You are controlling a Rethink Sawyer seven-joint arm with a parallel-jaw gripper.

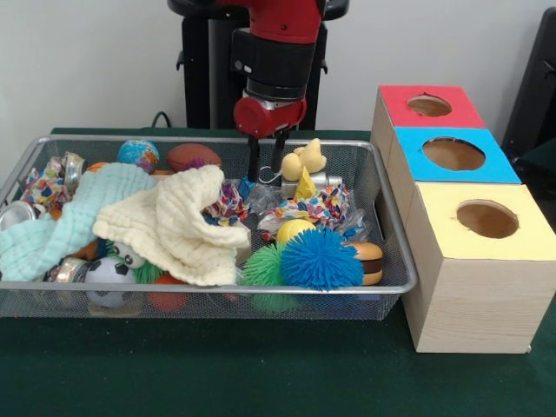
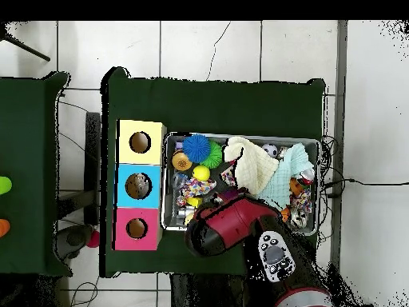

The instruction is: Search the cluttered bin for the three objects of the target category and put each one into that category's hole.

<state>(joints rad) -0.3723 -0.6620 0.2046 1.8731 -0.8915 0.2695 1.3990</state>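
The silver wire-mesh bin point(image 1: 395, 287) holds a heap of toys and cloths; it also shows in the overhead view point(image 2: 318, 144). My gripper point(image 1: 267, 169) hangs open over the bin's back middle, its fingers point(image 1: 253, 165) reaching down into the clutter. Just below them lies a wrinkly see-through plastic piece point(image 1: 263, 200) with a bit of blue beside it; it may be a bottle. No other bottle shows plainly. The hole point(image 1: 429, 105) in the red-topped box is at the far right, outside the bin; it also shows overhead point(image 2: 136, 229). Overhead, the arm point(image 2: 224, 228) hides the gripper.
A blue-faced box point(image 1: 453, 155) and a yellow-faced box point(image 1: 486, 219) stand in a row with the red one. In the bin lie a cream cloth point(image 1: 178, 226), a mint cloth point(image 1: 61, 221), a blue spiky ball point(image 1: 320, 259), a green spiky ball point(image 1: 261, 268), cans point(image 1: 17, 213) and yellow toys point(image 1: 304, 165).
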